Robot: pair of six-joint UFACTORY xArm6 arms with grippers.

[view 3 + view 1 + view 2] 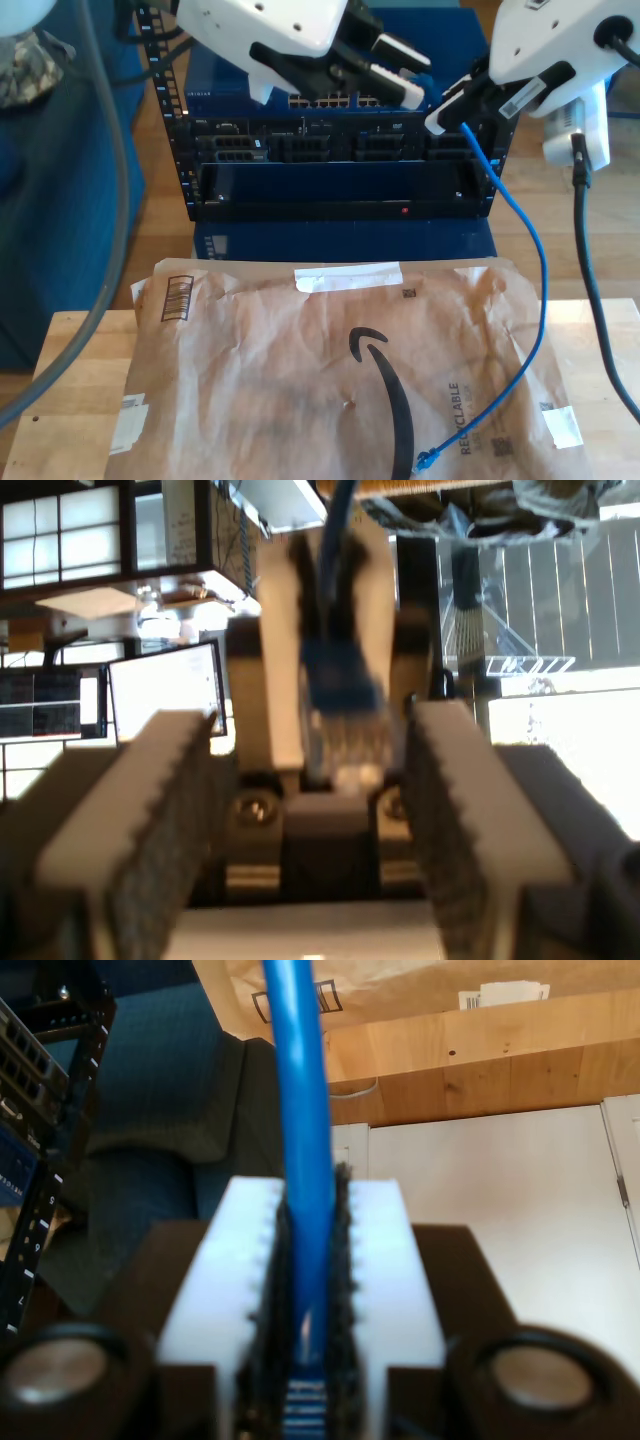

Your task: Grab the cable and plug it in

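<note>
The bright blue cable (535,250) hangs from my second gripper (455,112) at the exterior view's upper right. It curves down to a loose plug (427,460) lying on the brown paper mailer. My second gripper (310,1260) is shut on the cable (300,1110), which runs straight out between its white pads. My first gripper (422,80) is open at the exterior view's top centre and points at the second one. In the first wrist view the held plug (345,700), clear tip first, sits between the toothed fingers (150,810) of my first gripper (312,720), touching neither.
A dark blue and black network rack (340,150) with rows of ports stands behind the table, under both grippers, and its edge (30,1080) is in the second wrist view. The brown mailer (300,370) covers most of the wooden table (70,370). A thick black cable (590,280) hangs at the exterior view's right.
</note>
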